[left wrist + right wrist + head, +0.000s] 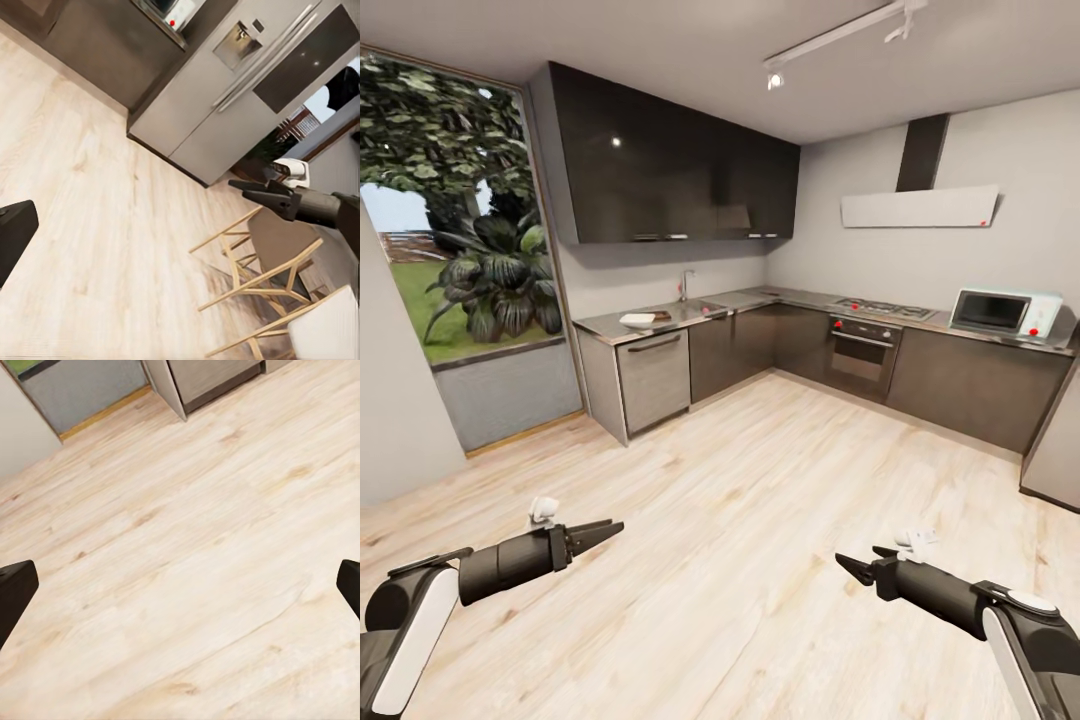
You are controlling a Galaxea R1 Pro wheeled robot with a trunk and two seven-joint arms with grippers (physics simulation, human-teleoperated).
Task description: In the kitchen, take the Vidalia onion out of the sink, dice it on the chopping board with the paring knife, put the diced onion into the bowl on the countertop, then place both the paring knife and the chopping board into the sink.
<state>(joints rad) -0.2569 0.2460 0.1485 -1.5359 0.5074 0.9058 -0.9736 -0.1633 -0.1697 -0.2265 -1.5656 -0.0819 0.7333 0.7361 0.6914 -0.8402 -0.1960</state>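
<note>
1. Two arms out in the head view: left gripper (598, 534) at 7 o'clock and right gripper (857, 566) at 5 o'clock, low over the plank floor (760, 480), holding nothing. Far off at 11 o'clock, the sink (698, 305) under its tap (685, 285), set in the countertop (760, 298). Just beside it toward 10 o'clock, the white bowl (637, 319) against the chopping board (661, 316). Onion too small to tell at this range. Probably firm, round and slick if wet, so best pinched across its widest part. Board likely stiff, best taken by an edge.
2. Left wrist view: one dark finger (15, 232) at the frame's edge, suggesting a wide spread. Beyond it, the right gripper (238, 186), a steel refrigerator (225, 97) and wooden chairs (255, 277).
3. Right wrist view: fingertips (15, 596) far apart, bare planks between them. No legible brand or writing anywhere, just red dots on the appliances and by the sink.
</note>
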